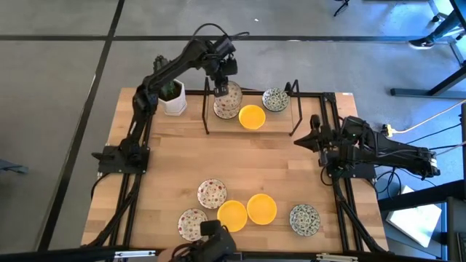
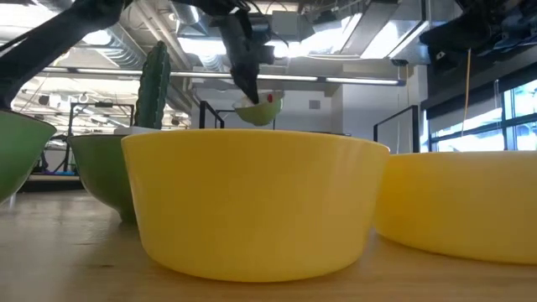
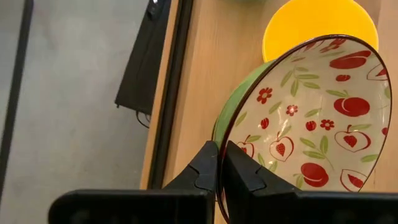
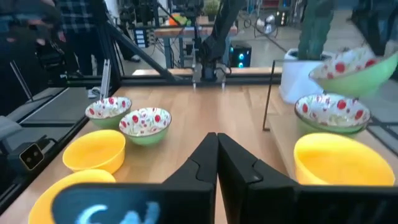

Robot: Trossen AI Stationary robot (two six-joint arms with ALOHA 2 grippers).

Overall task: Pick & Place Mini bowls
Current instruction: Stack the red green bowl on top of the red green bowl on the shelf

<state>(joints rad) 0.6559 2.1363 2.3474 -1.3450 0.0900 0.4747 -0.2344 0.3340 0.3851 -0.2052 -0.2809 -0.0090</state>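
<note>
The left gripper (image 1: pixel 222 78) is clenched on the rim of a red-speckled mini bowl (image 3: pixel 311 124), holding it tilted in the air above another red-speckled bowl (image 4: pixel 331 113) that sits on a wooden shelf at the far edge, inside a black wire frame (image 1: pixel 294 109). The held bowl is green outside, and its open mouth is tipped sideways rather than facing straight up — the rim runs steeply away from the fingers (image 3: pixel 205 171). Beside the resting bowl sit a yellow bowl (image 1: pixel 252 116) and a green-blue patterned bowl (image 1: pixel 275 100); all three look empty. Near the front edge lie two more red-speckled bowls (image 1: pixel 212 193), two yellow bowls (image 1: pixel 261 208) touching each other, and one green-blue bowl (image 1: pixel 304 218) — mouths up, nothing in them. A white square pot (image 1: pixel 174 102) holds a cactus at the far left. The right gripper (image 1: pixel 309 138) waits at the table's right side, jaws pressed together on nothing.
</note>
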